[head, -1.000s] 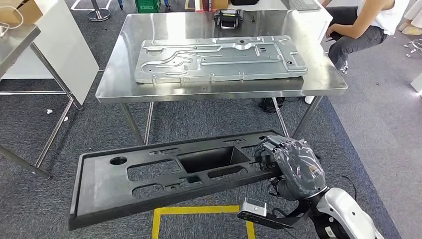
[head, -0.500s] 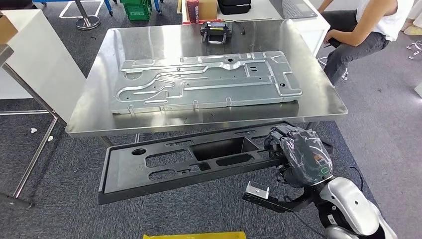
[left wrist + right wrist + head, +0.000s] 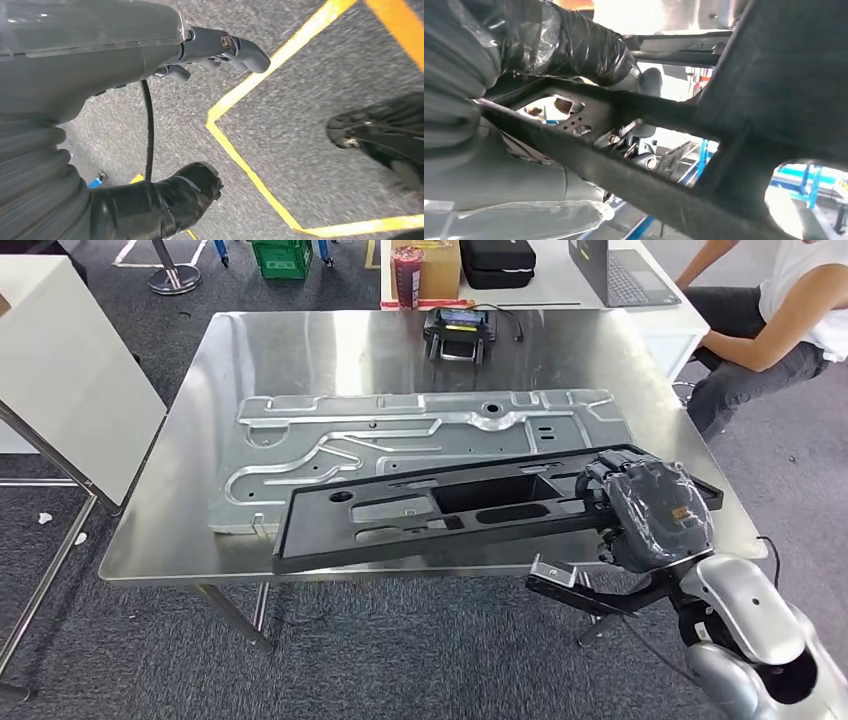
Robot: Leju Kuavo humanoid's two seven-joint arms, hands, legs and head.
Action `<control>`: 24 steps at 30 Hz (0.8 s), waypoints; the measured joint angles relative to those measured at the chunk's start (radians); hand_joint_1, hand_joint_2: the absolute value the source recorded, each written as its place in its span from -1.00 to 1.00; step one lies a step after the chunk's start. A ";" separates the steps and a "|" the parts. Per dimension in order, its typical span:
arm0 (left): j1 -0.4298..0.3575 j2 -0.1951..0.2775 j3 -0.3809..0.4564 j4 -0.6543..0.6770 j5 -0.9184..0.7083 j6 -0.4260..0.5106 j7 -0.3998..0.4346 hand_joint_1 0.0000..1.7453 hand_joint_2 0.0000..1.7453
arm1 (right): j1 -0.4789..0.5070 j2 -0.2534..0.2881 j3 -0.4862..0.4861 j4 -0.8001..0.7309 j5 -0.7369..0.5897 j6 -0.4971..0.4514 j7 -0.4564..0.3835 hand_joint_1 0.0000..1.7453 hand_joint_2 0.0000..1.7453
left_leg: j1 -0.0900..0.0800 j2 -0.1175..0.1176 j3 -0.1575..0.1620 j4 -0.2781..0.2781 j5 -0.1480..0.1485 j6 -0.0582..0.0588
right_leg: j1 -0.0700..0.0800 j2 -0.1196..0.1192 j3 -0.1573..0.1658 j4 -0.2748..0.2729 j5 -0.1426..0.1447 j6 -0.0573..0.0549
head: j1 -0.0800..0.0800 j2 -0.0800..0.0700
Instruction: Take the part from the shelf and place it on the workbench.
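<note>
Right hand [image 3: 650, 512] grips black part [image 3: 440, 515] at one end, lower right; far end may sag onto metal plate [image 3: 400, 440].

Black part [image 3: 440, 515] over metal plate [image 3: 400, 440] on workbench [image 3: 300, 340]

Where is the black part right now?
In the head view, the black part is held by the right hand above the workbench's front half, overlapping the silver metal panel.

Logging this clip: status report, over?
Right hand grips long black slotted plastic panel above steel workbench. Left hand open, hanging. Silver stamped metal plate lies underneath.
</note>
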 joint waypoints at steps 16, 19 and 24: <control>-0.028 0.069 -0.016 0.001 -0.104 -0.038 -0.023 -1.00 1.00 | -0.217 -0.026 0.019 0.249 0.119 0.037 -0.024 1.00 1.00 | 0.043 0.027 -0.227 0.046 0.099 -0.090 | -0.036 0.003 0.214 -0.122 0.024 0.001 | -0.008 0.000; -0.039 0.079 -0.018 0.001 -0.135 -0.043 -0.026 -1.00 1.00 | -0.279 -0.018 0.044 0.304 0.147 0.054 -0.025 1.00 1.00 | 0.039 0.031 -0.234 0.027 0.180 -0.069 | -0.036 0.005 0.218 -0.105 -0.012 0.026 | -0.009 0.000; -0.053 0.094 -0.019 0.001 -0.153 -0.045 -0.029 -1.00 1.00 | -0.319 -0.006 0.071 0.344 0.166 0.063 -0.017 1.00 1.00 | 0.036 0.027 -0.219 0.023 0.166 -0.035 | -0.040 -0.006 0.131 0.074 -0.107 0.039 | 0.000 0.000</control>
